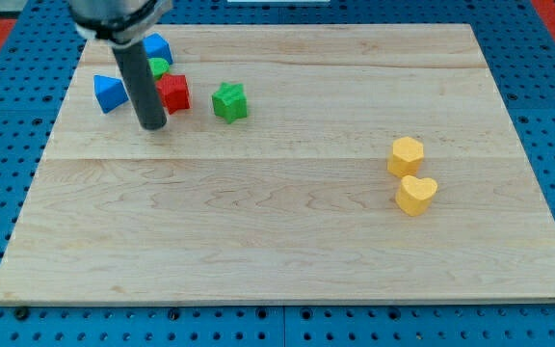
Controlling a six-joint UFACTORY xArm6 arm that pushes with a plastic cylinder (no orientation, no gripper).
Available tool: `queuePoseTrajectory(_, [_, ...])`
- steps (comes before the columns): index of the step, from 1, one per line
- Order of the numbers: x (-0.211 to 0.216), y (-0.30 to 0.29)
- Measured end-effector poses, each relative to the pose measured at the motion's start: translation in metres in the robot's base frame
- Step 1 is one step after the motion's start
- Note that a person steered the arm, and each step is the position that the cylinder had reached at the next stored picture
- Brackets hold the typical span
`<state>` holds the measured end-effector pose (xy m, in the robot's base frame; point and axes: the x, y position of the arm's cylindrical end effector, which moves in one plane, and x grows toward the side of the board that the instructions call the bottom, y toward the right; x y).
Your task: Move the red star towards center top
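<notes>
The red star [174,93] lies near the view's top left on the wooden board [287,212]. My tip [153,125] is just below and to the left of the red star, close to its lower left corner. The dark rod rises from the tip and hides part of the blocks behind it. A small green block [160,66] sits just above the red star. A blue block [156,46] sits above that. A blue block [110,93] lies left of the rod. A green star [228,101] lies right of the red star.
A yellow hexagonal block [406,155] and a yellow heart block [415,194] sit together at the view's right. The board lies on a blue pegboard surface [8,116].
</notes>
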<state>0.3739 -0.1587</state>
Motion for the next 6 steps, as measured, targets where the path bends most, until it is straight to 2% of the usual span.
queuePoseTrajectory(1, [-0.021, 0.000])
queuePoseTrajectory(2, [-0.061, 0.019])
queuePoseTrajectory(3, [-0.092, 0.086])
queuePoseTrajectory(4, [-0.097, 0.138])
queuePoseTrajectory(5, [-0.096, 0.084])
queuePoseTrajectory(6, [-0.115, 0.075])
